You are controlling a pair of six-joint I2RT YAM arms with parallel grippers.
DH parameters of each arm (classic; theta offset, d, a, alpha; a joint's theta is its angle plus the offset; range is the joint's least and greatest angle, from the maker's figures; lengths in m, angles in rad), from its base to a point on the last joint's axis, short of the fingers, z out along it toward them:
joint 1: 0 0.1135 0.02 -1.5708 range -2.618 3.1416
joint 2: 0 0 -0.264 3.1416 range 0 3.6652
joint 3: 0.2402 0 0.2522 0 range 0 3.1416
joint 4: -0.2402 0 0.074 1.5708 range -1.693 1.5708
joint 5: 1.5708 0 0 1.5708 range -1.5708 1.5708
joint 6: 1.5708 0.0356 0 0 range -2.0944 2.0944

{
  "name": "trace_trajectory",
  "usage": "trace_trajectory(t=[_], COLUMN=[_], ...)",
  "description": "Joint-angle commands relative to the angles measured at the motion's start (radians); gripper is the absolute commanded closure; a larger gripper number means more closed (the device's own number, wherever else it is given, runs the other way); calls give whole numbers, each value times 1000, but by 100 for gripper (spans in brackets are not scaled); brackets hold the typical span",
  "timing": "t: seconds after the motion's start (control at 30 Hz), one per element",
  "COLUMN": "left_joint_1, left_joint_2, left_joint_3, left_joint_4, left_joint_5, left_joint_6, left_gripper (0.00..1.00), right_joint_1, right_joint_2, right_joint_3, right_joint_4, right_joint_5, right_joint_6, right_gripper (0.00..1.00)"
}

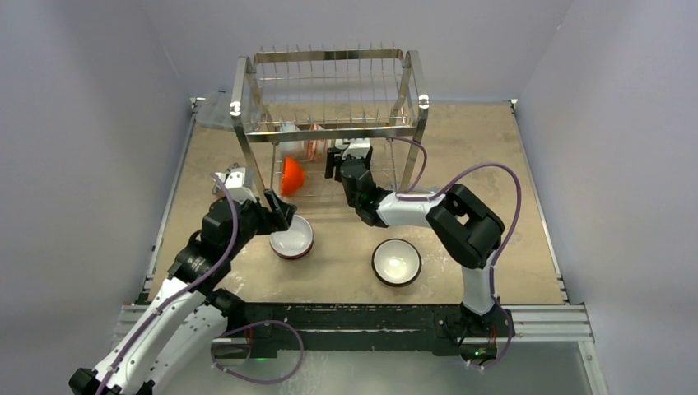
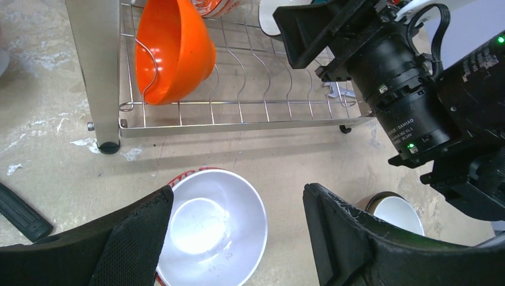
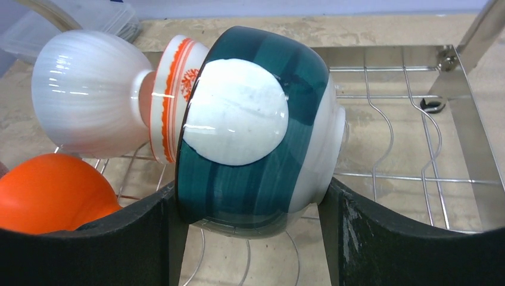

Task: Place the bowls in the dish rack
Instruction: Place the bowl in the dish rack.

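the tan table (image 1: pixel 494 164) fills my overhead view, and the dish rack (image 1: pixel 329 56) stands at its far middle. the right arm (image 1: pixel 411 206) reaches into the rack's lower tier. the left arm (image 1: pixel 206 239) bends over the table just in front of the rack's left leg. three bowls lie tipped on the lower tier's wires. an orange bowl (image 2: pixel 175 47) sits near the front left. behind it, a white ribbed bowl (image 3: pixel 89 89) and a red-patterned bowl (image 3: pixel 172 95) are pressed together in a row. the right gripper (image 3: pixel 249 187) has its fingers clamped on either side of a teal bowl. two more bowls sit upright on the table. a red-sided bowl (image 2: pixel 208 232) is right below the left gripper (image 2: pixel 238 190), whose fingers are spread wide and grip nothing. a dark-sided bowl (image 1: pixel 397 262) is off to its right.
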Motion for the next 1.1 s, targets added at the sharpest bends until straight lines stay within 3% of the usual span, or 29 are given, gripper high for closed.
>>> trace_trajectory(t=[0.0, 0.37, 0.57, 1.07], left_joint_1=[6, 6, 5, 6], left_joint_2=[-14, -61, -61, -61], left_joint_3=[-8, -54, -53, -69], left_joint_4=[0, 14, 9, 12], left_joint_5=[11, 37, 32, 37], left_joint_6=[-33, -83, -80, -82], left_gripper=[22, 22, 22, 22], right_joint_1=[-20, -83, -130, -137], right_joint_2=[-1, 28, 19, 148], right_joint_3=[98, 181, 160, 284], right_joint_4=[40, -99, -95, -78], right_joint_5=[-100, -126, -144, -180], right_joint_6=[-113, -152, -172, -307], right_gripper=[100, 100, 100, 100])
